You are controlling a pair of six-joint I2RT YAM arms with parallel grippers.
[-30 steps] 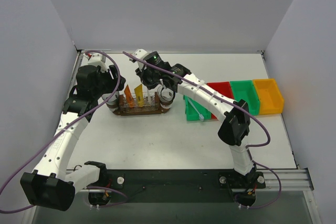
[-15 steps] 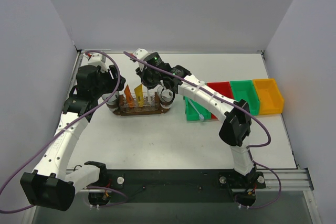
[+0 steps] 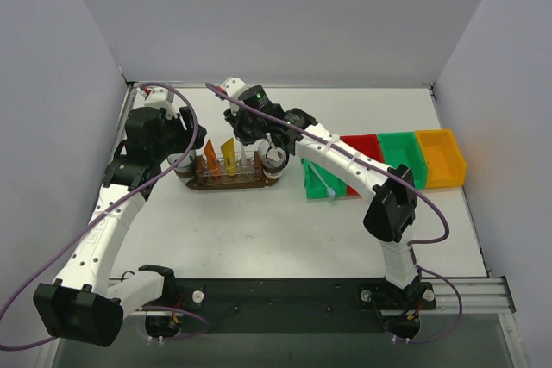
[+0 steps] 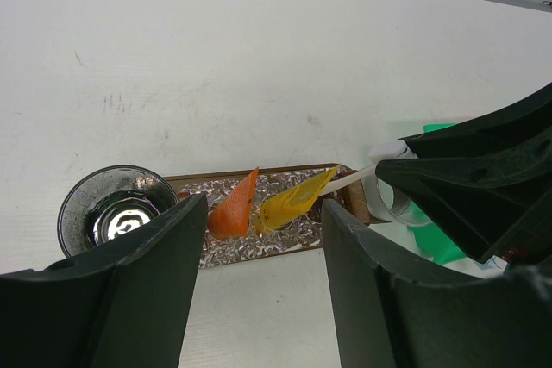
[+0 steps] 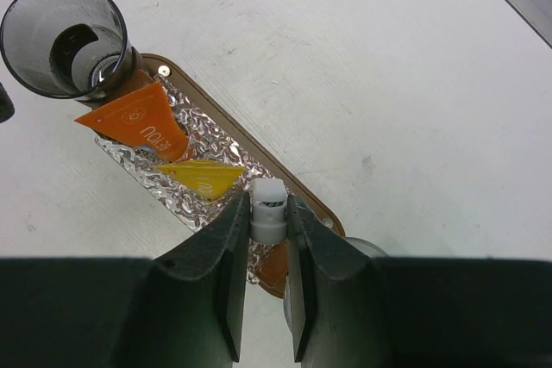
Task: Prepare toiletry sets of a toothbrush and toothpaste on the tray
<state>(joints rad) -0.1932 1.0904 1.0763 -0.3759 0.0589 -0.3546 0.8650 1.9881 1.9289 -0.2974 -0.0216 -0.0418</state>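
Top external view, near to far. The table (image 3: 259, 239) lies beyond the two arm bases. Left of centre on it, the tray (image 3: 226, 185) lies crosswise.

- **Tray contents:** an orange toothpaste tube (image 3: 210, 158) and a yellow toothpaste tube (image 3: 228, 153) stand tilted, side by side, on the tray's crinkled silver lining.
- **Cups:** one clear cup (image 3: 183, 165) stands at the tray's left end and a second cup (image 3: 274, 158) at its right end.
- **Right of the tray:** a near green bin (image 3: 316, 189) holds a spare toothbrush (image 3: 323, 180). Beyond it stand a red bin (image 3: 362, 146), a far green bin (image 3: 402, 154) and a yellow bin (image 3: 441, 158) in a row.

Left wrist view: the left gripper (image 4: 263, 221) hovers above the tray with its jaws wide apart and nothing between them.

Right wrist view: the right gripper (image 5: 267, 213) is over the tray's right half. Its jaws are clamped on the white toothbrush (image 5: 268, 200), which is seen end-on, just beside the yellow toothpaste tube.
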